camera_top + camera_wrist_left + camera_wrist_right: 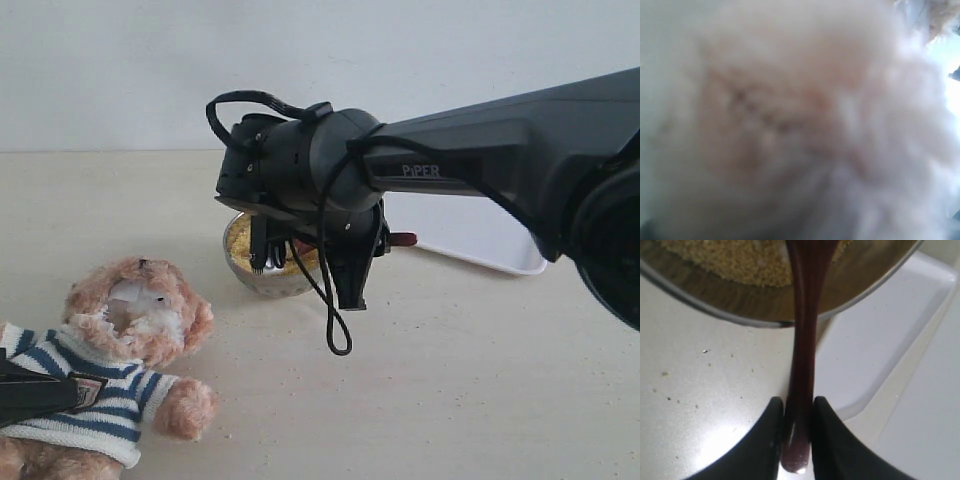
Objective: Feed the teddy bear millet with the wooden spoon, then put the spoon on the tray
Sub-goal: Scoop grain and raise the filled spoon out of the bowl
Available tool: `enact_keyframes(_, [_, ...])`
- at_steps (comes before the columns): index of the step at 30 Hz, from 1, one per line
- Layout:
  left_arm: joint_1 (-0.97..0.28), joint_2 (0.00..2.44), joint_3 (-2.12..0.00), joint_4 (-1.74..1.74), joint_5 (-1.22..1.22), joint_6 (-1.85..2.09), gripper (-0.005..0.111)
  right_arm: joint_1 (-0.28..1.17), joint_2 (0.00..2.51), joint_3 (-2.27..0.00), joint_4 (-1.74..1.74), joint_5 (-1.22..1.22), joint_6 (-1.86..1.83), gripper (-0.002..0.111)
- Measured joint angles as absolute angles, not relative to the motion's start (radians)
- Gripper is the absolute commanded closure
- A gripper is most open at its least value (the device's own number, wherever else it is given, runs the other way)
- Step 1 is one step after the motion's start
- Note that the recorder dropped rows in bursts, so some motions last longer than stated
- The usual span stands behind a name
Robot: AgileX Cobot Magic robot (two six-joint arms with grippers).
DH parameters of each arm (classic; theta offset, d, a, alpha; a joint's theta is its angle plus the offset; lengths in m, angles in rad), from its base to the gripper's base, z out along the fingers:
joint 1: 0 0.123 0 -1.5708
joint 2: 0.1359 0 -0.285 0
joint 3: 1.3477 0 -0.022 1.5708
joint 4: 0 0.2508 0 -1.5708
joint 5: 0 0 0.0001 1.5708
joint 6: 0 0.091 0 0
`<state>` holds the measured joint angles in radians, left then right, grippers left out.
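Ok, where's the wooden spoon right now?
The right wrist view shows the wooden spoon pinched in the right end effector, its far end in the bowl of millet, beside the tray.

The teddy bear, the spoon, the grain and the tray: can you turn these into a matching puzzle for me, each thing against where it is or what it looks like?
Things:
1. teddy bear
2. wooden spoon
3. millet
4. tray

Descriptions:
A. piled in the metal bowl
B. white, right beside the bowl
C. on the table, wearing a striped sweater
D. handle pinched in the right claw

Pairs: 1-C, 2-D, 3-A, 4-B
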<state>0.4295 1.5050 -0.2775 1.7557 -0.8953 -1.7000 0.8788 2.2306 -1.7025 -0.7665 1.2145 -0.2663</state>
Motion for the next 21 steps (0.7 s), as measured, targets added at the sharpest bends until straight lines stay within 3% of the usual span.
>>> enact_keyframes(21, [0.43, 1.505, -0.278, 1.756, -0.895, -1.7, 0.101, 0.789, 2.223, -1.911, -0.444, 1.216, -0.225, 0.107])
